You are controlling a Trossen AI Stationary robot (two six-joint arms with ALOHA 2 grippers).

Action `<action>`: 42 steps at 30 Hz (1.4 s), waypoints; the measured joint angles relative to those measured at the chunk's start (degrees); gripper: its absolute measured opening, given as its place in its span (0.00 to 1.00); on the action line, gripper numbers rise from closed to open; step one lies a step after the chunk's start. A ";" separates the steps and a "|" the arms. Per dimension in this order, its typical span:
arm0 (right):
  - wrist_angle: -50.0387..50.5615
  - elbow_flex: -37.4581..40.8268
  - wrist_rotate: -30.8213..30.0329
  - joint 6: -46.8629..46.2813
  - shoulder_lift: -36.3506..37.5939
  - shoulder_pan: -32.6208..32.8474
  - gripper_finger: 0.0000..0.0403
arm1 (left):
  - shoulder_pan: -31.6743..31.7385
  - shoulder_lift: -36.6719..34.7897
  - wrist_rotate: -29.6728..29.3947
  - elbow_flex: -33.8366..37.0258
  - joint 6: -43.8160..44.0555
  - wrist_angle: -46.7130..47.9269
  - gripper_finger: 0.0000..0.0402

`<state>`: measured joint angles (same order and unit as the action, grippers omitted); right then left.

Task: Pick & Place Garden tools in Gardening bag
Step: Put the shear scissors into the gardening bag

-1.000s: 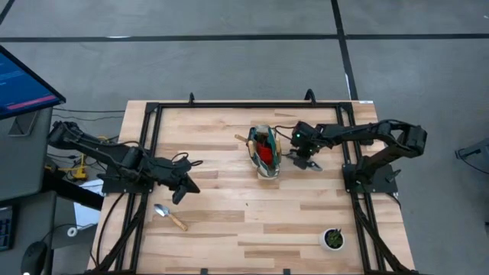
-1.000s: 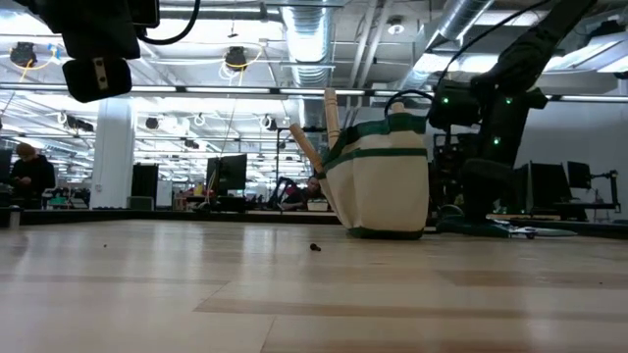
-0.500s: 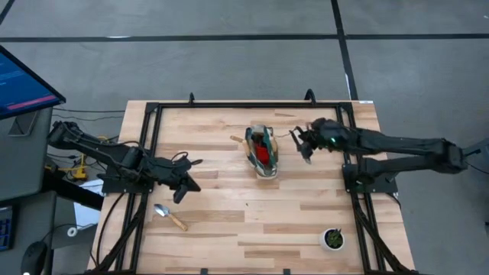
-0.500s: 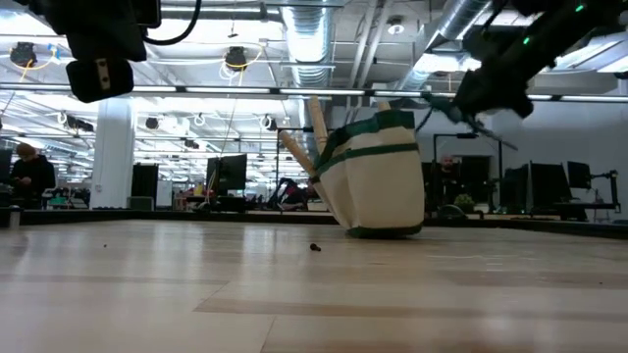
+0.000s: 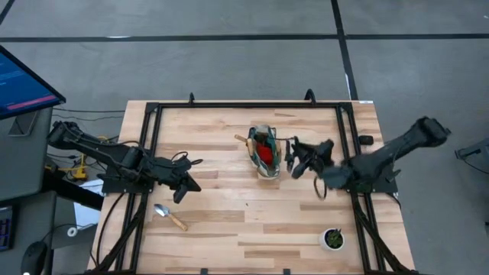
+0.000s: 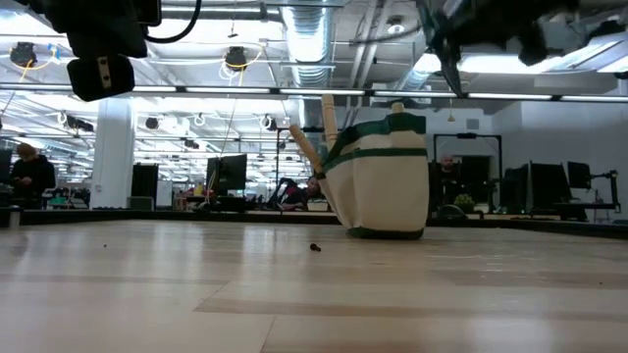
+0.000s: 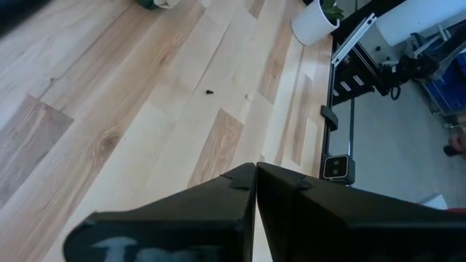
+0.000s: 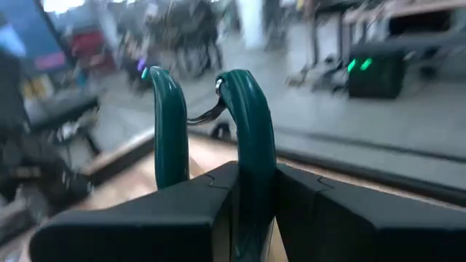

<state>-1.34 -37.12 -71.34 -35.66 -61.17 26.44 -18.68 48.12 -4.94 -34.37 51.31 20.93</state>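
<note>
The beige gardening bag (image 5: pixel 263 151) with green trim stands upright on the table's middle; it also shows in the low view (image 6: pixel 383 181). A red item (image 5: pixel 264 153) lies inside it and wooden handles (image 6: pixel 329 118) stick out of its top. One wooden-handled trowel (image 5: pixel 170 216) lies flat near the left front. My right gripper (image 5: pixel 293 158) is just right of the bag, above its top, shut on the teal-handled pruning shears (image 8: pixel 218 109). My left gripper (image 5: pixel 191 186) is shut and empty above the table, left of the bag. My right gripper pinches one teal handle of the shears (image 8: pixel 249 138) between its two fingers. The other handle (image 8: pixel 166 124) stands free beside it, over one finger. Both handle loops point away from the wrist. The shears are lifted clear of the table; their blades are hidden.
A small pot with a green plant (image 5: pixel 333 238) stands at the front right and also shows in the left wrist view (image 7: pixel 313 22). A black frame rail (image 5: pixel 153 153) runs along the table's sides. Bare wood lies between the bag and the front edge.
My right gripper has risen from beside the bag to above its top, while its arm swung out toward the far right and folded back. The bag tipped toward the left for a moment and stands upright again.
</note>
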 joint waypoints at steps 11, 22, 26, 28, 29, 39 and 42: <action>-10.48 -15.02 -18.55 0.08 -27.24 8.59 0.13 | 0.00 0.00 0.20 -0.02 -2.99 0.00 0.00; -10.25 -22.67 -18.69 7.16 -37.57 1.06 0.13 | -0.01 -0.02 0.44 -0.02 -4.59 0.02 0.00; -9.84 -22.70 -18.70 8.22 -37.50 0.16 0.13 | 0.00 -0.02 0.81 -0.02 -4.78 0.04 0.00; -12.12 -22.66 -18.69 10.68 -36.69 0.58 0.13 | 0.00 -0.13 1.62 -0.02 -5.57 0.02 0.00; -13.90 -22.90 -18.75 12.19 -36.23 1.05 0.13 | 0.00 -0.13 1.99 -0.02 -5.91 0.00 0.00; -16.23 -26.36 -18.68 23.23 -37.78 4.59 0.13 | 0.00 -0.13 1.89 -0.02 -9.33 -0.17 0.00; -14.85 -26.36 -18.71 22.36 -39.89 3.11 0.13 | 0.00 -0.13 1.69 -0.02 -9.41 -0.33 0.00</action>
<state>-16.19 -63.48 -90.05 -13.30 -101.06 29.55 -18.68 47.99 -3.24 -34.39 41.90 20.59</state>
